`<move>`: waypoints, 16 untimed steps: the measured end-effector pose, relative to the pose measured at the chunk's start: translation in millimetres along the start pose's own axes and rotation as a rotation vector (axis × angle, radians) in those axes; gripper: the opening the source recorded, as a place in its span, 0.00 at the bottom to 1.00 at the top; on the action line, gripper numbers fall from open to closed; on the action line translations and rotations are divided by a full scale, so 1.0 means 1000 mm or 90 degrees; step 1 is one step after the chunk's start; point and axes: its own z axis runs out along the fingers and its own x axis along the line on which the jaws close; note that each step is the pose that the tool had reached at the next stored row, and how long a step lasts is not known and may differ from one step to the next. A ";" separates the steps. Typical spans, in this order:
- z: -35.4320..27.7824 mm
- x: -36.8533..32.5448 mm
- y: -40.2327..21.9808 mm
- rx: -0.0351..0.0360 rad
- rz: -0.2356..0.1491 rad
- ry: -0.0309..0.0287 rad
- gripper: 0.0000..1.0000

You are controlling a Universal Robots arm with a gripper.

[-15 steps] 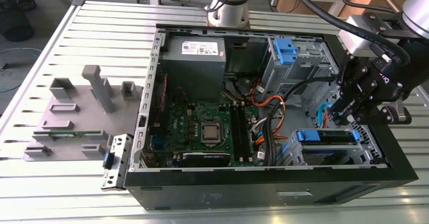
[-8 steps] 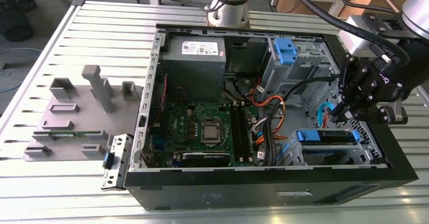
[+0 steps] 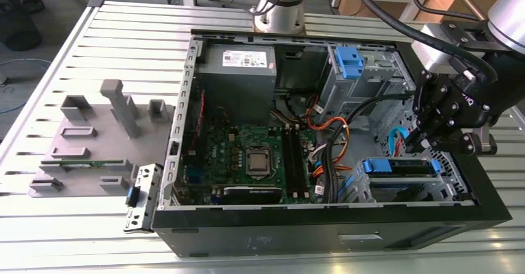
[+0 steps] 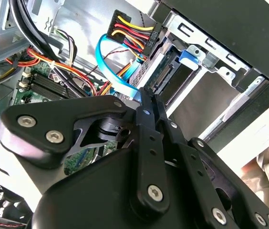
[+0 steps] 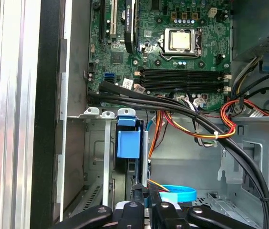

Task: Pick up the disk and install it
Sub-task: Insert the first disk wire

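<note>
sitting edge-up in the drive bay at the case's front corner, the disk [image 3: 399, 167] is seen with its blue side rail facing out, seemingly slotted in already, and its blue rail tab [image 5: 127, 143] is also caught in the first wrist view. the gripper [image 3: 425, 140] is held just above it, fingers [image 4: 149, 119] drawn together into a narrow point with a light-blue cable between them. the drive is judged stiff, fairly heavy and shock-sensitive, best gripped by its rigid metal edges or rails, not by the label face or connector end.

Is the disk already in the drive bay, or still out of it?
In: the disk, with its blue rails, sits in the case's drive bay, and the gripper is beside it.
</note>
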 end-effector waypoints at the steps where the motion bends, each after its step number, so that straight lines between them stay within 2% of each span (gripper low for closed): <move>1: 0.0004 0.0000 0.0000 0.0000 0.000 -0.0001 0.16; 11: 0.0004 0.0014 0.0000 0.0000 0.000 0.0002 0.16; 13: 0.0004 0.0043 0.0000 0.0000 0.000 0.0002 0.16; 16: 0.0009 0.0044 0.0000 0.0000 0.000 0.0002 0.16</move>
